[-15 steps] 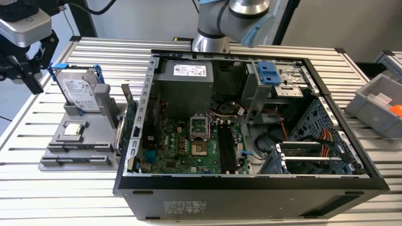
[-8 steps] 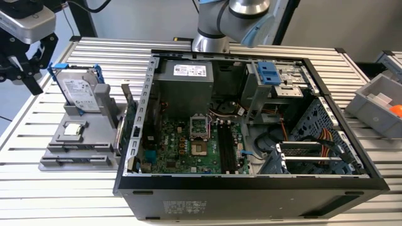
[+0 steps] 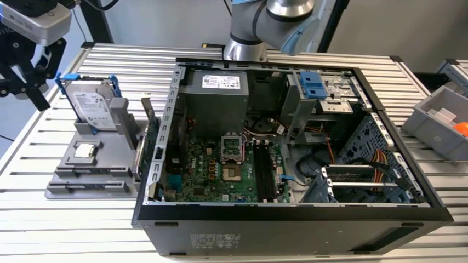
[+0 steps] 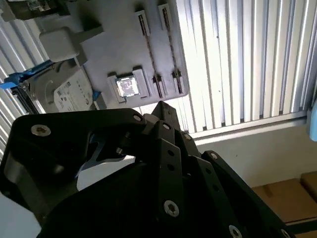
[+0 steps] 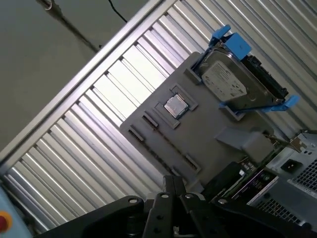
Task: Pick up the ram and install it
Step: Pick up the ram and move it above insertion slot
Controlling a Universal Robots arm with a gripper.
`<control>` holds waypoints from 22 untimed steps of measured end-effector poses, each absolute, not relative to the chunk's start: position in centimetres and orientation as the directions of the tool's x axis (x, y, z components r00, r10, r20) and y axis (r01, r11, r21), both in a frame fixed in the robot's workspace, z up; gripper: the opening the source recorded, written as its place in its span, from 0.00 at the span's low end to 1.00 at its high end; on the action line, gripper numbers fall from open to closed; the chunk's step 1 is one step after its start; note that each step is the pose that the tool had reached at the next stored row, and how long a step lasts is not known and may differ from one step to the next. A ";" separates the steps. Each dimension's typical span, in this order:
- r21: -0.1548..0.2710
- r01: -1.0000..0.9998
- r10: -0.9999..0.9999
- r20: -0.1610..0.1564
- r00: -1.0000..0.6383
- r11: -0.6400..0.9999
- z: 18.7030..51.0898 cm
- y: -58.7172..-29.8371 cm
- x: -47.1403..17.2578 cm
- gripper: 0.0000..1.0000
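Grey slotted plastic parts holder (image 5: 203, 139) on the ribbed metal table serves as landmark

Black two-finger gripper (image 5: 173, 179) hangs above the holder's slotted end, fingertips pressed together, nothing between them

On the holder: small square silver processor chip (image 5: 174, 105) at its middle; boxy silver hard drive in blue rails (image 5: 233, 84) at its far end

The ram (image 4: 149, 49), a long thin memory stick, appears edge-on as a thin dark strip in the holder's slot just beside the processor chip. A second, similar strip lies in the next slot out, so I cannot tell which is the board

Handling, as judged:
- light, stiff, thin
- brittle under twist, and contacts and chips mark easily
- seated on edge, so it likely needs a straight lift
- best hold is at mid-length, pads on the two flat faces near the upper edge
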State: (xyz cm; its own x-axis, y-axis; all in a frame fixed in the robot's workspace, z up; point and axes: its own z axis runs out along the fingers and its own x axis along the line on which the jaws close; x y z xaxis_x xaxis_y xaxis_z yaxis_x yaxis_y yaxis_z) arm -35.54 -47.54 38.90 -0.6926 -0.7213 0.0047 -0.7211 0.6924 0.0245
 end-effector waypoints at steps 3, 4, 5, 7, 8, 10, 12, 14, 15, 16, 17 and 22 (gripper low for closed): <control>0.024 -0.752 -0.752 0.005 -0.659 0.659 38.9 -47.5 -35.5 0.00; 0.024 -0.760 -0.760 0.005 -0.649 0.649 38.9 -47.5 -35.5 0.00; 0.024 -0.768 -0.768 0.006 -0.640 0.640 38.9 -47.5 -35.5 0.00; 0.023 -0.781 -0.782 0.006 -0.624 0.624 38.9 -47.5 -35.5 0.00; 0.023 -0.788 -0.788 0.006 -0.616 0.616 38.9 -47.5 -35.5 0.00; 0.023 -0.801 -0.801 0.007 -0.599 0.599 38.9 -47.5 -35.5 0.00; 0.023 -0.815 -0.816 0.007 -0.578 0.578 38.9 -47.5 -35.5 0.00; 0.022 -0.829 -0.830 0.007 -0.558 0.558 38.9 -47.5 -35.5 0.00; 0.022 -0.837 -0.837 0.007 -0.547 0.547 38.9 -47.5 -35.5 0.00; 0.022 -0.844 -0.844 0.008 -0.536 0.536 38.9 -47.5 -35.5 0.00; 0.022 -0.852 -0.852 0.008 -0.523 0.523 38.9 -47.5 -35.5 0.00; 0.021 -0.891 -0.892 0.009 -0.453 0.453 38.9 -47.5 -35.5 0.00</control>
